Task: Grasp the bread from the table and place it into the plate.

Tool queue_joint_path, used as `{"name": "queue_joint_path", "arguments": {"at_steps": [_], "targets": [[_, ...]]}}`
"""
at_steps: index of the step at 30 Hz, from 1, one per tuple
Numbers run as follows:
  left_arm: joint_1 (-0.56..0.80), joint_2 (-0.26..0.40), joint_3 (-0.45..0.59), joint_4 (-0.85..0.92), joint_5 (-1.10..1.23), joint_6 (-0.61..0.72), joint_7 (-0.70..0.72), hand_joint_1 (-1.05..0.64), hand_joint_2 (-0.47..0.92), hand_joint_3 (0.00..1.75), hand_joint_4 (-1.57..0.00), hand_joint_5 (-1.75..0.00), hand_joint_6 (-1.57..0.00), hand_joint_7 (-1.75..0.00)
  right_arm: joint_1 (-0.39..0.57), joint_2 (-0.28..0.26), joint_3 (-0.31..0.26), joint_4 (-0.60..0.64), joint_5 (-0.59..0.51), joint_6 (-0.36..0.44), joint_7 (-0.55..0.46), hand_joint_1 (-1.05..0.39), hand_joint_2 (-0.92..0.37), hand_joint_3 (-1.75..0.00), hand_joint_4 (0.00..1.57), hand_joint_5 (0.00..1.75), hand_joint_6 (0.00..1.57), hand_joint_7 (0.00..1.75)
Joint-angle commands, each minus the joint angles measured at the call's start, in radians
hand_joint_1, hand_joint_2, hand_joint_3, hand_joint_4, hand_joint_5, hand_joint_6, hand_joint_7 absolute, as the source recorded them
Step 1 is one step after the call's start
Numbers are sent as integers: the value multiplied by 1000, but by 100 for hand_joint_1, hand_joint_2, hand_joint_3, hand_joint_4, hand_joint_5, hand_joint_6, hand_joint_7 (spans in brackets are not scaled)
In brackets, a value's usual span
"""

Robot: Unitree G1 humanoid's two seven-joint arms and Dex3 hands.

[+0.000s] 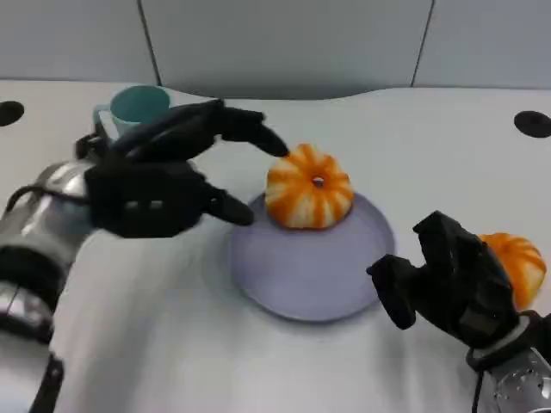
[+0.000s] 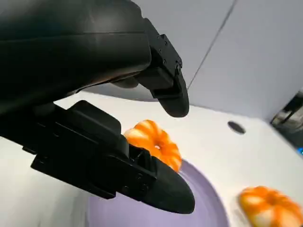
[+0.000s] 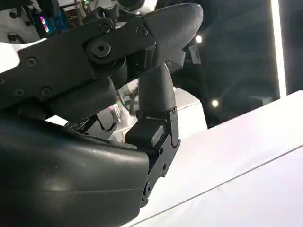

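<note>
An orange-and-white striped bread [image 1: 308,188] [image 2: 154,142] lies on the far part of the lilac plate [image 1: 301,275] [image 2: 208,203] at the table's middle. My left hand [image 1: 164,181] [image 2: 94,118] hovers just left of it, fingers spread and pointing at the bread without touching it, holding nothing. A second striped bread [image 1: 521,262] [image 2: 270,208] sits on the table to the right of the plate. My right hand [image 1: 448,280] [image 3: 118,118] is raised in front of that second bread, partly hiding it, fingers nearly closed and holding nothing.
A teal cup [image 1: 138,107] stands at the back left, behind my left hand. Two dark round holes [image 1: 532,123] [image 1: 9,112] mark the white table's far corners. A grey wall rises behind the table's back edge.
</note>
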Motion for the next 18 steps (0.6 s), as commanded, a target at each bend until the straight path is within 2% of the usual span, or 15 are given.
{"name": "queue_joint_path", "arguments": {"at_steps": [1,4,5,8,11,16,18], "targets": [[104,-6,98,-15,-129,-54,-55,-92,92,5,-5,-87,-25,-41,-8,-15,5,-10,-1,12,-3,-41,-87,0,85,175,69,168],[150,-42,168,-12,-221,-38,-93,-89,92,3,-15,-84,-25,-33,-3,-13,6,-18,0,18,-12,-40,-87,0,84,175,70,164],[177,-67,212,-24,-298,7,-149,-88,92,3,-16,-83,-25,-31,-1,-10,3,-17,2,7,-12,-40,-86,0,84,175,70,164],[247,-111,305,-68,-457,90,-276,-85,92,3,-27,-74,-28,-19,-1,-7,-4,-12,8,-13,-3,-40,-88,-1,85,175,67,173],[295,-121,342,-113,-507,129,-321,-87,92,15,-42,-61,-35,-13,-5,-11,-10,-5,14,-8,8,-38,-88,-1,84,175,64,175],[401,-172,415,-216,-646,315,-429,-85,92,16,-51,-58,-40,-12,-23,-35,-14,28,8,8,24,-41,-88,-1,83,175,65,173],[430,-184,433,-234,-676,367,-459,-84,92,15,-52,-59,-40,-12,-25,-50,-7,28,-4,24,14,-42,-87,0,84,175,68,166]]}}
